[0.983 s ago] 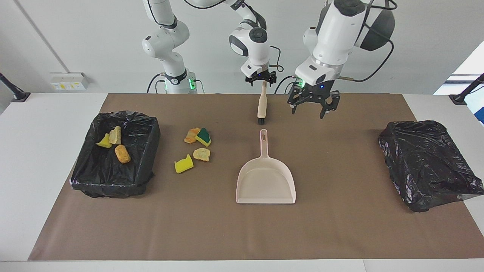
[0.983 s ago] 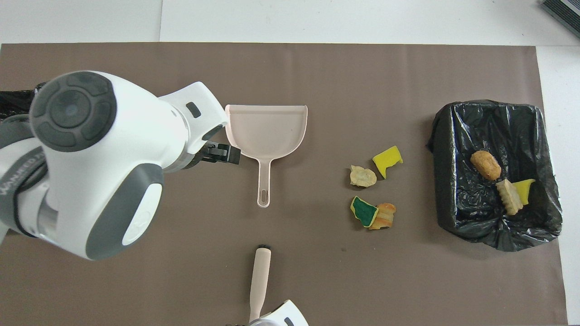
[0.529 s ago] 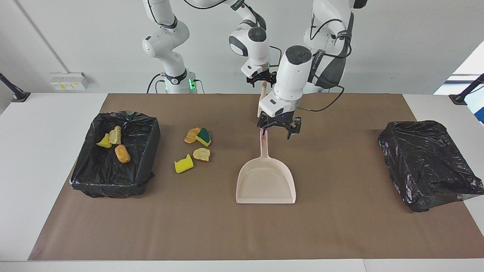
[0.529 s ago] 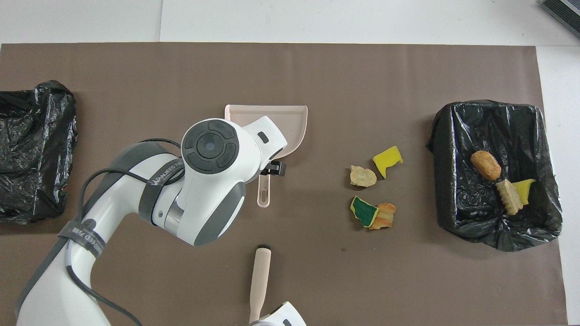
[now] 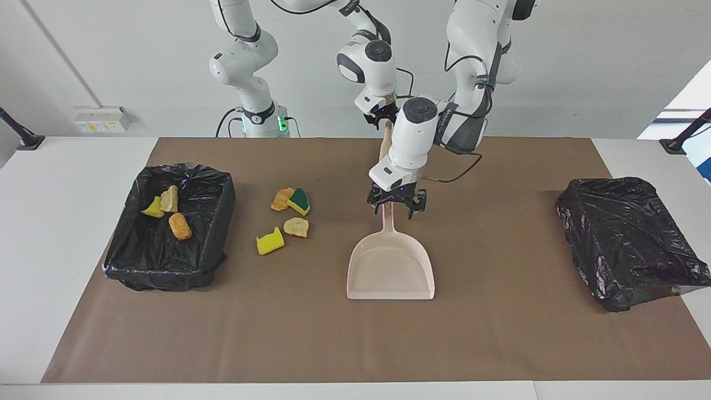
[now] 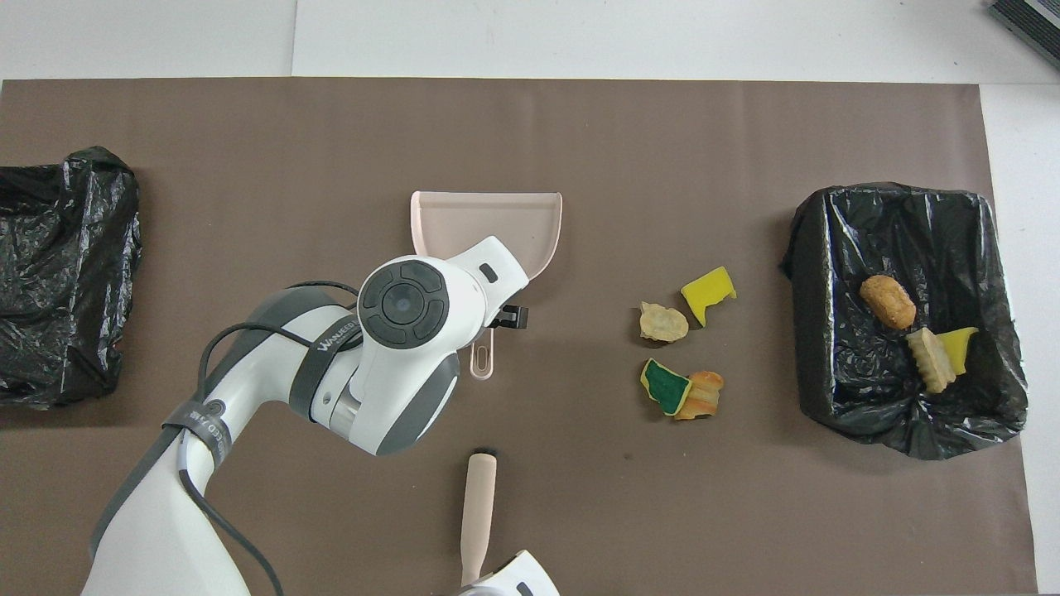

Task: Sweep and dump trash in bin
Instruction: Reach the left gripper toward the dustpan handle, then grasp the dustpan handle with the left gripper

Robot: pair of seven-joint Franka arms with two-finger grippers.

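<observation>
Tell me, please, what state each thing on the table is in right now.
Dustpan: flat on the mat, empty.
Brush: held at its handle by the right gripper.
Right gripper: shut on the brush.
Left gripper: open, above the dustpan's handle.
Loose trash: four pieces on the mat.
Bin at the right arm's end: open, three pieces inside.
Bin at the left arm's end: no trash visible.

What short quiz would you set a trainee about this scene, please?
1. How many trash pieces lie loose on the mat?
2. True or false: the dustpan already holds trash.
3. The right gripper grips: A) the dustpan, B) the brush, C) nothing.
Key: 1. four; 2. false; 3. B.
</observation>
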